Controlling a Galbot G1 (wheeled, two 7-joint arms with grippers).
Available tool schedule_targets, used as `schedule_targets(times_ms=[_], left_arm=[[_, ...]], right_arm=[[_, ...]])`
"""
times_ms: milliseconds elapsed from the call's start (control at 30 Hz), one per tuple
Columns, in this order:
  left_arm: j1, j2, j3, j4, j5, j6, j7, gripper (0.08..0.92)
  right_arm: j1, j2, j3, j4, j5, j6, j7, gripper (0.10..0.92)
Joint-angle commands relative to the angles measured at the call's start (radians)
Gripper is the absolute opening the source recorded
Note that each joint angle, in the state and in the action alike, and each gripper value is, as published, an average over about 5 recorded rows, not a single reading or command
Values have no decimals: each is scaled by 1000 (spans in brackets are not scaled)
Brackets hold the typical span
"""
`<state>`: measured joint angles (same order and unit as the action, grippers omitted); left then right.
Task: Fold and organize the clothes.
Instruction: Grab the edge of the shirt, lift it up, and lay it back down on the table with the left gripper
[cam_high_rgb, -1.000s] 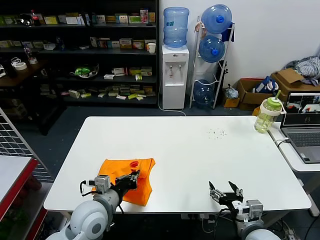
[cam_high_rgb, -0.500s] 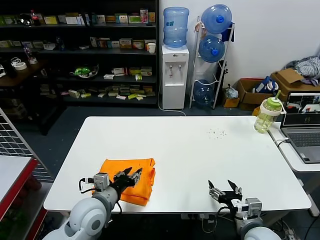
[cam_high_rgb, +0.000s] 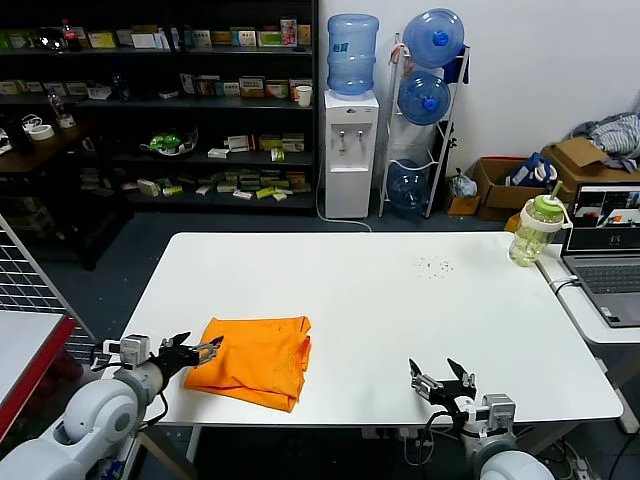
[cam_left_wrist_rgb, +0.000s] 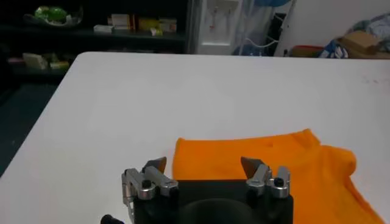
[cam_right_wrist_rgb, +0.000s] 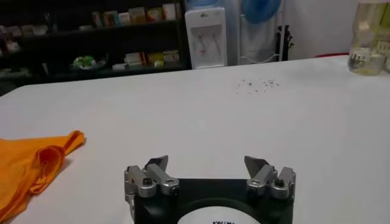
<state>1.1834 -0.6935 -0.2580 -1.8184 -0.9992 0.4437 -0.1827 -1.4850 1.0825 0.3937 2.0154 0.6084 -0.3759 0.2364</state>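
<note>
The orange T-shirt (cam_high_rgb: 255, 358) lies folded into a compact bundle near the front left of the white table (cam_high_rgb: 400, 300). It also shows in the left wrist view as the T-shirt (cam_left_wrist_rgb: 274, 164) and at the edge of the right wrist view as the T-shirt (cam_right_wrist_rgb: 27, 167). My left gripper (cam_high_rgb: 198, 350) is open at the shirt's left edge, holding nothing. In its own view the left gripper (cam_left_wrist_rgb: 206, 164) has nothing between its jaws. My right gripper (cam_high_rgb: 441, 378) rests open near the front edge, well right of the shirt; the right gripper (cam_right_wrist_rgb: 207, 163) is empty.
A green-lidded bottle (cam_high_rgb: 535, 231) stands at the table's far right corner beside a laptop (cam_high_rgb: 608, 250) on a side table. Small specks (cam_high_rgb: 434, 266) lie on the far tabletop. A wire rack (cam_high_rgb: 30, 300) stands to the left. Shelves and a water dispenser (cam_high_rgb: 351, 150) stand behind.
My left gripper let go of the shirt, opened wide and pulled back left to the shirt's edge. The raised fold dropped flat. The right gripper shifted slightly left.
</note>
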Motion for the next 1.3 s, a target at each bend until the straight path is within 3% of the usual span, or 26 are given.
schedule_targets(times_ms=[33, 233, 600, 1300], left_arm=[[2, 69, -15, 120, -51, -4, 141, 822], [-25, 17, 16, 135, -42, 5, 112, 823], [-33, 1, 29, 143, -29, 3, 93, 792], [-35, -31, 18, 123, -43, -7, 96, 199]], right_arm=[[2, -2, -1, -1, 0, 1, 1, 823], [-6, -7, 7, 6, 1, 0, 2, 823], [-3, -7, 5, 0, 2, -2, 4, 823], [2, -6, 1, -7, 2, -2, 5, 823]])
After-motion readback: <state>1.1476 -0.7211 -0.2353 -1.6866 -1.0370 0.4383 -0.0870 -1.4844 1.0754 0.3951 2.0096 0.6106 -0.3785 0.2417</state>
